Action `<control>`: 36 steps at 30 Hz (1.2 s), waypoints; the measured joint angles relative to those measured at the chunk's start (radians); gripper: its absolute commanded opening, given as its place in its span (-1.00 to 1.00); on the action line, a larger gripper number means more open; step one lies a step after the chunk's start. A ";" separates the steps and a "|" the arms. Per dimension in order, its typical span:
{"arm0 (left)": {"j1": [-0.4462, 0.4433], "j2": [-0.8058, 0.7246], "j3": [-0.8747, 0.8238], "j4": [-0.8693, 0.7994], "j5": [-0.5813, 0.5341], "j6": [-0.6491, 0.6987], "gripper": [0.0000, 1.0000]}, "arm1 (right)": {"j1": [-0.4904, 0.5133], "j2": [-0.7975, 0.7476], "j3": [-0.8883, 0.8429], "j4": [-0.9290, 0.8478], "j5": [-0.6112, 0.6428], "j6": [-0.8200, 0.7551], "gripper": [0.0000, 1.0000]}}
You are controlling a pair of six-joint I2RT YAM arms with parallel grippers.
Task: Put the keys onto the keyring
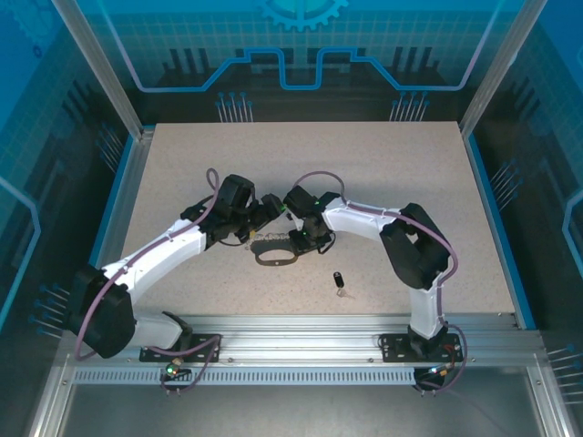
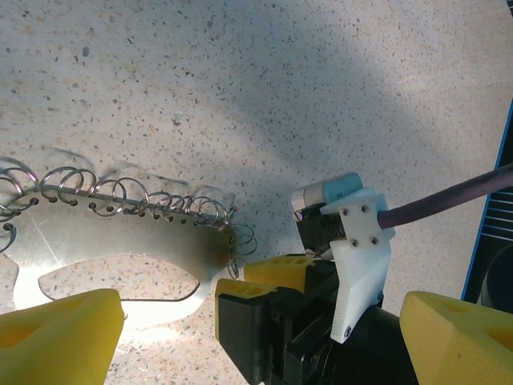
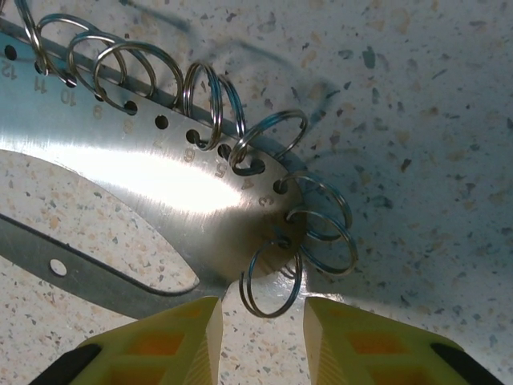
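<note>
Keyring [image 1: 276, 256]: a flat oval metal plate, lying flat on the speckled table [image 1: 401, 173] near its centre, just ahead of both wrists. A row of numbered holes along its edge carries small split rings [image 3: 272, 281].

Key [image 1: 339, 279]: black head, short silver blade. It lies alone on the table, nearer the bases and to the right of the plate, well apart from it, with neither arm touching it.

Your right arm: elbow raised high on the right, forearm reaching leftwards, wrist bent down over the plate's right end. The right gripper [image 3: 260, 321] sits low. Its yellow fingers [image 3: 168, 345] stand a narrow gap apart, and the end ring's lower arc dips into that gap. The pads look clear of the wire, so nothing is held.

Your left arm: stretched low from its base toward the centre, wrist tipped down beside the right one. The left gripper [image 1: 262, 215] gapes wide, its fingers [image 2: 60, 333] on either side of the right gripper's body, holding nothing.
</note>
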 measured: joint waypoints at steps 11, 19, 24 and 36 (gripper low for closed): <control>0.003 0.000 0.000 -0.002 -0.011 0.000 0.83 | -0.001 0.018 0.022 -0.003 0.004 -0.008 -0.46; 0.003 0.000 0.000 0.002 -0.011 0.000 0.83 | -0.004 0.020 0.030 -0.010 0.004 -0.023 -0.63; 0.003 0.000 0.000 0.002 -0.010 0.000 0.84 | -0.006 0.020 0.030 -0.011 0.003 -0.031 -0.71; 0.003 0.004 0.006 0.008 -0.010 0.000 0.87 | -0.020 0.020 0.034 -0.013 -0.005 -0.056 -1.00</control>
